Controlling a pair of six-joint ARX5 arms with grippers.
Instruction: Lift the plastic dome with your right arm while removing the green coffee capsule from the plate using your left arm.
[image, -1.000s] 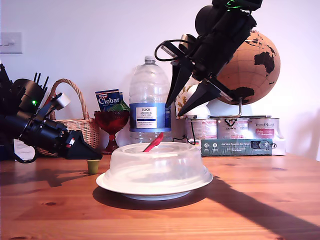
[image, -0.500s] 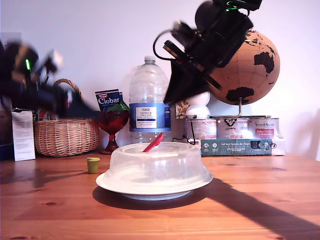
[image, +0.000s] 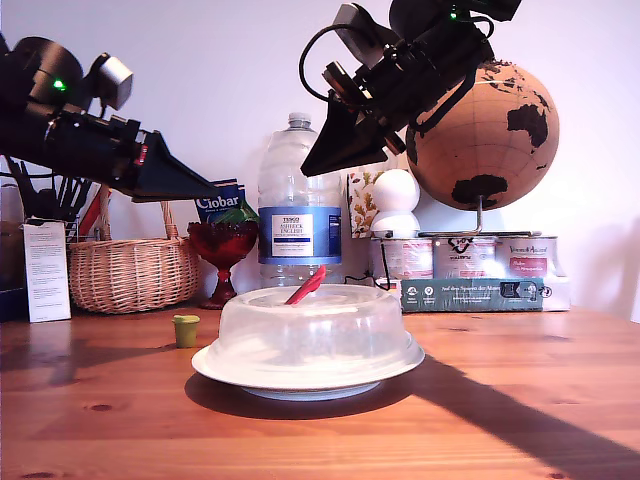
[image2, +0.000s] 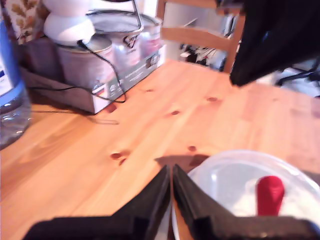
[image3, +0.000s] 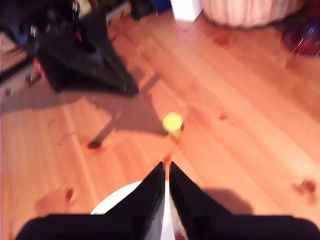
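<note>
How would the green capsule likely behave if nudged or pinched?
The green coffee capsule stands upright on the table and looks tiny beside the plate, so it is probably very light and would skid or topple under a nudge. Its round, tapered cup shape suggests that, once tipped, it would roll in a curve.
</note>
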